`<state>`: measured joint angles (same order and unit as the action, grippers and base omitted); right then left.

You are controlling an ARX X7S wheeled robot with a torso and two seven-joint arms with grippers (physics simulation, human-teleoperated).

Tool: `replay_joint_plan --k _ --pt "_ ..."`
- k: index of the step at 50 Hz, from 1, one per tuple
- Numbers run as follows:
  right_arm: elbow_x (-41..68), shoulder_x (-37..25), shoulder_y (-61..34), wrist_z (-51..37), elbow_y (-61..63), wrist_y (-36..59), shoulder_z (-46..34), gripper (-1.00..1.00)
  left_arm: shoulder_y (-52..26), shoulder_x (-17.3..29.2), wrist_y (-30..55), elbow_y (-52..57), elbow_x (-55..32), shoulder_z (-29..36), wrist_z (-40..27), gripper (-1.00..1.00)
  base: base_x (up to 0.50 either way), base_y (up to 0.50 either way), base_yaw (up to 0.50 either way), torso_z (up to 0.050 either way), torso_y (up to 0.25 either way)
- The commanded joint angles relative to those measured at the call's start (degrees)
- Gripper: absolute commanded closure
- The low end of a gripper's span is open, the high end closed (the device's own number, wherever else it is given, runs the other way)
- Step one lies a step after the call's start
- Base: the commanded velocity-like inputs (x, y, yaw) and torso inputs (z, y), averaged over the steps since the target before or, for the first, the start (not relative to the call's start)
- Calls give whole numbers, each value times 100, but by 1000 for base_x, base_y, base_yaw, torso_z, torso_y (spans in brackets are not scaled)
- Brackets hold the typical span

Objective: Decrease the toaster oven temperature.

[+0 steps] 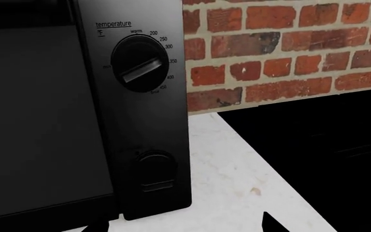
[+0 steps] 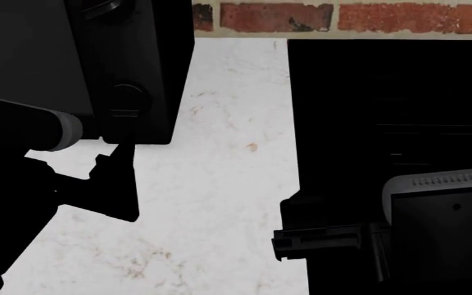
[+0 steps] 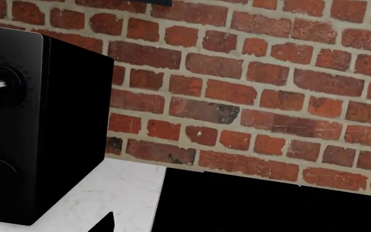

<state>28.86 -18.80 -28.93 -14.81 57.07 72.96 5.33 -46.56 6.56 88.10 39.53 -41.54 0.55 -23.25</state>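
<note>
The toaster oven (image 1: 50,121) is a black box with a dark glass front and a knob panel on its side. Its temperature knob (image 1: 140,63) has a silver bar pointing towards 350. A second knob (image 1: 154,171) sits lower on the panel. My left gripper (image 1: 184,227) is open and empty, low over the counter just in front of the panel. In the head view the left gripper (image 2: 113,153) is just below the oven's (image 2: 129,61) lower corner. My right gripper (image 2: 289,227) is open and empty further back. One right fingertip (image 3: 105,223) shows, with the oven (image 3: 18,121) to its left.
A white marble counter (image 2: 219,153) runs between the oven and a flat black range surface (image 2: 383,92). A red brick wall (image 1: 289,53) stands behind. A grey-white vented box (image 2: 441,184) sits on my right arm.
</note>
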Motion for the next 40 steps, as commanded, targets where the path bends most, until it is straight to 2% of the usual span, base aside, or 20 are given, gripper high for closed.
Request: replay_joint_plan --k 1,6,8,12,14,18,19,21,23,26,28,29,33,40 --pt "37 63 140 54 10 -79 172 -100 37 4 22 187 -160 -12 -181 -100 0 0 0 0 0" --pt "55 40 189 56 -45 -174 177 -100 -56 181 165 627 -522 195 -318 -100 0 0 0 0 0" --pt "70 30 174 53 -54 -180 175 -100 -372 593 182 809 -1350 566 -1055 -100 0 0 0 0 0" --pt "64 6 239 73 -112 -311 173 -100 -1157 1259 173 394 -3470 1057 -2899 -100 0 0 0 0 0" --pt "49 -2 252 74 -167 -370 149 -100 -1644 1581 157 204 -4170 1539 -3703 -100 0 0 0 0 0" --pt "80 -26 234 75 -169 -372 133 -100 -2341 1898 108 -349 -5389 2131 -4577 -100 0 0 0 0 0" --pt "86 -33 230 73 -177 -367 134 -100 -2541 1989 109 -374 -5506 2338 -4869 -100 0 0 0 0 0" --pt "120 -42 191 63 -153 -315 142 -100 -2929 2126 87 -717 -5750 2635 -5027 -100 0 0 0 0 0" --pt "165 -46 164 54 -109 -258 168 -100 -2985 2171 -113 -903 -5854 2396 -4506 -100 0 0 0 0 0" --pt "176 -58 191 54 -129 -294 172 -100 -3270 2284 -179 -1122 -5971 2501 -4787 -100 0 0 0 0 0" --pt "209 -60 164 49 -126 -257 182 -100 -3570 2346 109 -1071 -5521 2776 -4543 -100 0 0 0 0 0" --pt "229 -64 139 45 -112 -231 181 -100 -3816 2464 161 -940 -5138 3133 -4046 -100 0 0 0 0 0" --pt "251 -88 112 40 -133 -241 148 -100 -4056 2610 24 -1017 -4820 3266 -2795 -100 0 0 0 0 0" --pt "211 -116 131 27 -250 -380 15 -100 -4357 2789 -298 -1097 -4096 3430 -1468 -100 0 0 0 0 0"
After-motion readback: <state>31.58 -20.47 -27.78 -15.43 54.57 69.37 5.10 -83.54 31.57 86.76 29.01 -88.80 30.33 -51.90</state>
